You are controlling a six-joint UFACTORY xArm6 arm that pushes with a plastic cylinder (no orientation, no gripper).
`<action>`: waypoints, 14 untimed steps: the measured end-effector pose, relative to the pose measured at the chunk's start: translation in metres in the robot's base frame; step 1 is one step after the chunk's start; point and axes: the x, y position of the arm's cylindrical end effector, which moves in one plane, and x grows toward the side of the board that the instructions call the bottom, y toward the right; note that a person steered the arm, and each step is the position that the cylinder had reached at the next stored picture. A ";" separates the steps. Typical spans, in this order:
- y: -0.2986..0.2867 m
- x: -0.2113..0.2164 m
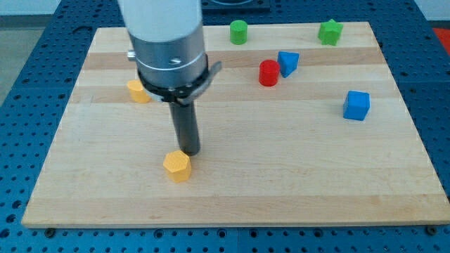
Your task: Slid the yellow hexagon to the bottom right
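Yellow hexagon at the lower left of the counter, my tip touching its upper edge.

Nearest the view's bottom, the yellow hexagon point(177, 166) lies flat on the wooden counter point(295, 190), left of centre; it is a small orange-yellow block with a six-sided top face and short, darker side faces. My tip point(188, 152) sits right against its upper right edge; the tool is a plain dark rod, with no parts to stand apart or together. Farther up, a second yellow block point(138, 91), its shape partly hidden by the arm, lies at the left. A blue cube point(356, 105) sits well apart at the right. A red cylinder point(268, 73) touches a blue block point(287, 62). Farthest, a green cylinder point(239, 32) and a green star-like block point(330, 32) lie by the top edge.
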 end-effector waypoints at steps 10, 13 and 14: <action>0.142 0.060; 0.211 0.043; 0.247 0.043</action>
